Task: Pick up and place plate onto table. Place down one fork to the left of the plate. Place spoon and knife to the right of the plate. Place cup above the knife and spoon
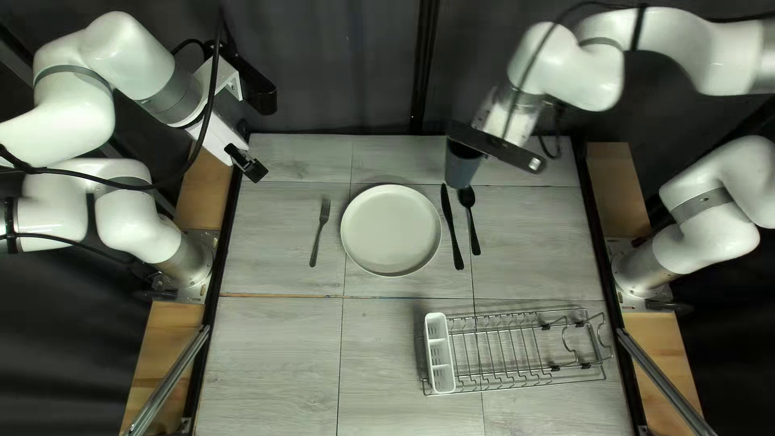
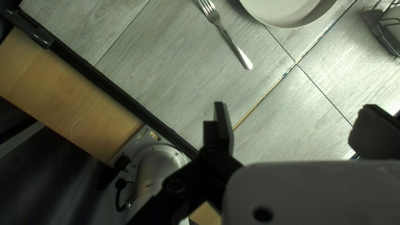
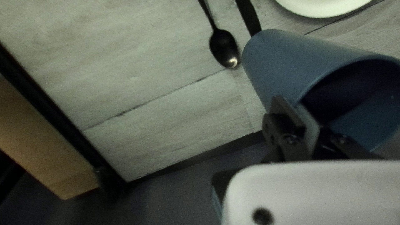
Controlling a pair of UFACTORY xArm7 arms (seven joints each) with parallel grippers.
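currently, you have the right pincer [image 1: 483, 139] pinching the cup [image 1: 462, 165] by its wall near the open rim; in the right wrist view its fingers stand close together, one outside the wall and one inside. you cannot tell from these views whether the cup's base touches the counter [image 1: 282, 347]. note its position: beyond the knife [image 1: 452, 228] and the spoon [image 1: 470, 221], toward the counter's far edge.

your left pincer [image 1: 249, 165] is spread wide, with nothing between its fingers, above the counter's left side. locate the plate [image 1: 391, 230] flat on the counter, the fork [image 1: 320, 231] to its left, the knife just to its right and the spoon outside the knife. the wire rack [image 1: 525, 347] sits nearer you, at the right of the top left view.
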